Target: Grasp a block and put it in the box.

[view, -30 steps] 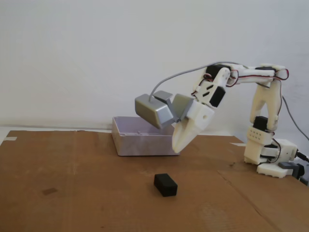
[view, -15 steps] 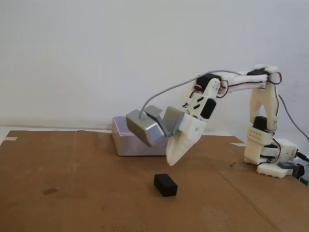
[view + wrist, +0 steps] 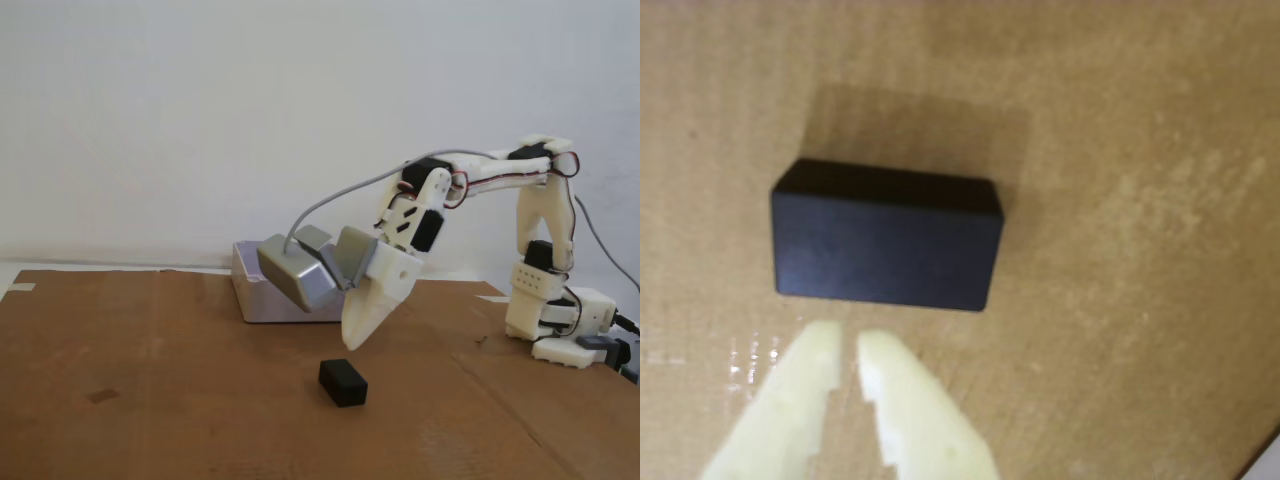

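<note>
The block (image 3: 343, 382) lies flat on the brown cardboard sheet (image 3: 150, 400) that covers the table, and everything else is easiest placed against it. In the fixed view the gripper (image 3: 350, 343) hangs just above the block and a touch behind it, tips pointing down, not touching it. The 2 pale fingers (image 3: 902, 400) come in from the bottom edge of the wrist view with only a narrow slit between their tips, so the jaws are almost closed and hold nothing; the block sits just beyond them, clear of both tips, its long side running across that view.

Behind the block and to its left in the fixed view sits the box (image 3: 262, 290), well apart from it, against the white wall (image 3: 200, 120). A grey metallic camera housing (image 3: 300, 275) on the arm's wrist hides part of the box, with a grey cable (image 3: 340, 195) curving up from it. The white arm (image 3: 500, 175) arches over from its base (image 3: 560, 325), which stands to the block's right and farther back.
</note>
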